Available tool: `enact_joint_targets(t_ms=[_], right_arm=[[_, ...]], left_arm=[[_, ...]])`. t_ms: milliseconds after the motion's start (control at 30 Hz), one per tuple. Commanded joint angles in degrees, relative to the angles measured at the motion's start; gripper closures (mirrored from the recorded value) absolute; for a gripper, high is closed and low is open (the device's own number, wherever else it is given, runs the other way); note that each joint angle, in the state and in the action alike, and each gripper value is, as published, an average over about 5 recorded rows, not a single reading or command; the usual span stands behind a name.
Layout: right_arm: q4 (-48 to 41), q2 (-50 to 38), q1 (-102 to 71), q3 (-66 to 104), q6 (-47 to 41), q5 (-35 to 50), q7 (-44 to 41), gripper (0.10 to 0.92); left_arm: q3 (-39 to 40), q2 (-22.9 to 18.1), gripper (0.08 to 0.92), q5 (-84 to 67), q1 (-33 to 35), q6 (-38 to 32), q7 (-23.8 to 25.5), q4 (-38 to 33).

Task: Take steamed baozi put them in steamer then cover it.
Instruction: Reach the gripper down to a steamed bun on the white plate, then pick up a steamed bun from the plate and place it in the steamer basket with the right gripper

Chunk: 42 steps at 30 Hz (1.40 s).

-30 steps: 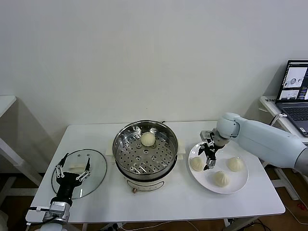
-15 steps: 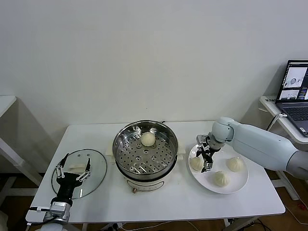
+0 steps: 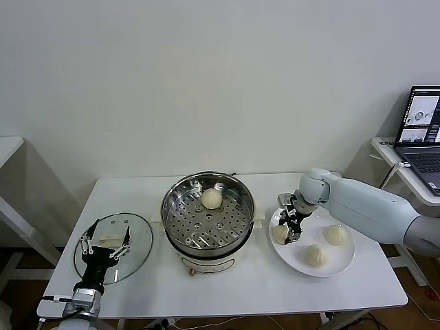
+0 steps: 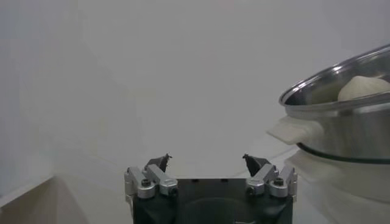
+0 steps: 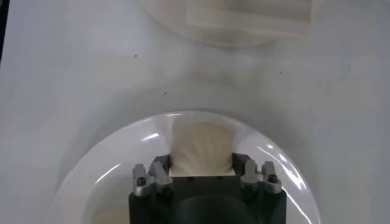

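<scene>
Nearest to me, my left gripper [image 3: 104, 241] is waiting high at the front-left corner of the table [image 3: 227, 282], fingers spread wide, nothing between them. It is hovering well above the cover [image 3: 113, 247], which is lying flat on the table, left of the steamer [image 3: 207, 210].

On the right side, my right gripper [image 3: 289, 225] is now down on the white plate [image 3: 344, 265], at the bun closest to the steamer. A sec ago the jaws were standing wide over this baozi [image 5: 202, 146]; now they are closing in on it. In the right wrist view the two fingers are sitting on both flanks of the dough, touching or nearly so. I am judging the grip as just forming, not yet proven, bc the bun is not lifted from the plate yet.

Meaning for the task: this is the pick of bun no. 2. Two other baozi, one at the plate front [image 3: 315, 255] and one at its right [image 3: 336, 234], are waiting on the plate. Next I am expecting to need a gentle squeeze, as soft dough can dent or slip.

Farther back, one baozi [image 3: 211, 198] is already sitting on the perforated tray inside the steamer, near its rear wall. Cover is off, so closing is coming last.
</scene>
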Motion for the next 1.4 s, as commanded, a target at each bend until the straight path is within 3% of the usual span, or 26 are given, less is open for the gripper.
enact_joint_targets(t_ms=[33, 433, 633, 800, 1033, 1400], right_arm=[[1.9, -2.1, 1.9, -0.3, -0.2, 1.1, -0.2, 0.355], [20.5, -13.4, 33.2, -21.0, -4.8, 19.1, -1.3, 0.38], [29.0, -11.5, 48.0, -28.9, -10.8, 29.2, 1.4, 0.376], [34.0, -4.8, 54.7, -29.7, -18.5, 37.0, 4.2, 0.374], [31.9, 8.9, 52.4, -25.0, -26.6, 46.2, 9.5, 0.369], [18.2, 27.4, 41.1, -21.5, -29.0, 45.9, 11.6, 0.389]], left_arm=[[0.2, 0.0, 0.177, 0.1, 0.0, 0.1, -0.1, -0.1], [0.8, 0.6, 0.177, 0.1, -0.3, 0.7, -0.3, -1.2], [0.3, 1.0, 0.177, 0.0, -0.4, 0.5, -0.2, -1.3], [0.1, 1.2, 0.177, -0.1, -0.4, 0.3, -0.2, -1.7], [0.0, 1.4, 0.177, -0.3, -0.7, 0.3, -0.2, -2.5], [-2.3, 2.1, 0.177, -1.4, -0.9, 0.6, -0.2, -2.3]])
